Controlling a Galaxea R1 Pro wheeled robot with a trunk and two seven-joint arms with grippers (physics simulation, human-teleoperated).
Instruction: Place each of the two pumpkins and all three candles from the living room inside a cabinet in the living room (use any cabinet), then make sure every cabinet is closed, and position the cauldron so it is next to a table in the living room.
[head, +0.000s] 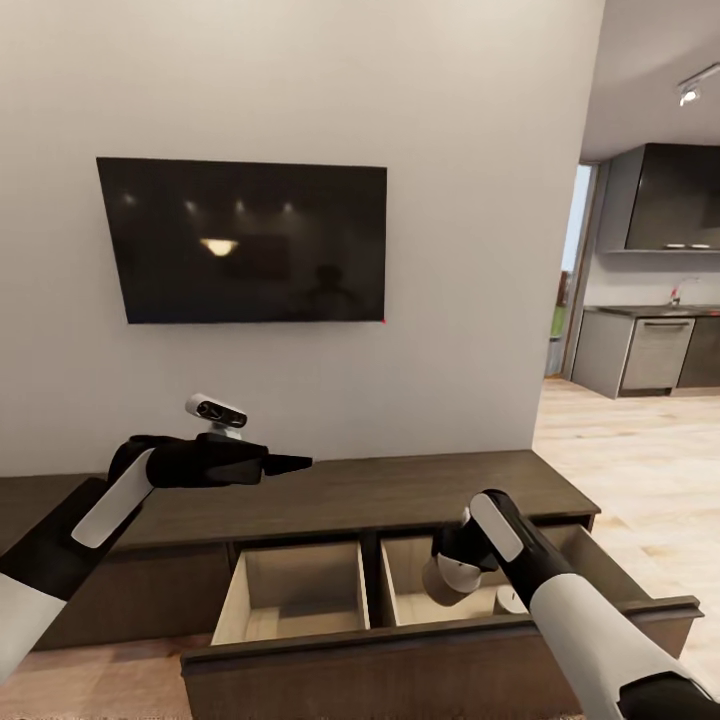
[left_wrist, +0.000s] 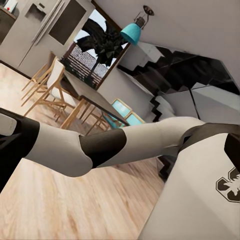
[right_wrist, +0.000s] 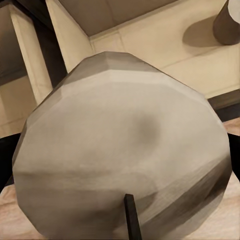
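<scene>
Candle (right_wrist: 120, 150) gripped over open cabinet (head: 440, 490) drawer; TV (head: 242, 242) on wall.

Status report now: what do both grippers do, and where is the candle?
Right gripper shut on candle, hanging over the open drawer. Second candle already inside it. Left gripper empty, above the cabinet top. Nothing blocking.

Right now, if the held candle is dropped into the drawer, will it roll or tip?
The candle looks short and wide, so probably stable upright. Its rounded faceted side could roll if landing sideways in the drawer.
</scene>
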